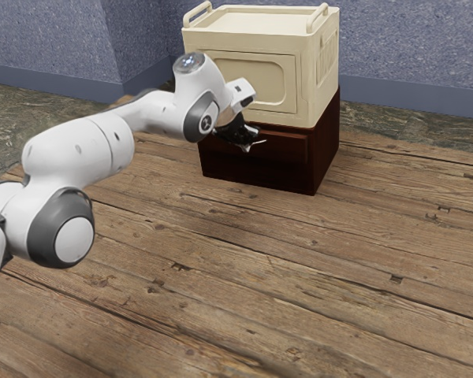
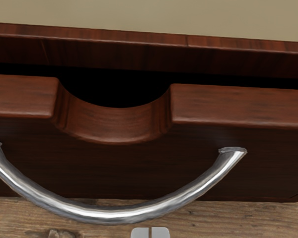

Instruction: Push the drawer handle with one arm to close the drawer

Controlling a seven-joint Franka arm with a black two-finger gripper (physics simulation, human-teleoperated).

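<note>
At the exterior view's left, the white arm (image 1: 79, 150) reached across the wooden floor (image 1: 299, 268) toward the dark red-brown cabinet (image 1: 325, 153). Its end effector (image 1: 247, 145) was pressed together, the fingertips (image 2: 160, 232) just beside the curved metal handle (image 2: 109, 213); whether they touched it could not be told. Farther right stretched the drawer (image 1: 290, 148), slightly open below a dark gap, under the cream box (image 1: 307, 87) on the cabinet.

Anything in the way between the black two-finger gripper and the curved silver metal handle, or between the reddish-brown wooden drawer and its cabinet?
Nothing visible between gripper and handle, nor in the gap between drawer and cabinet; deeper inside is too dark to tell.
</note>
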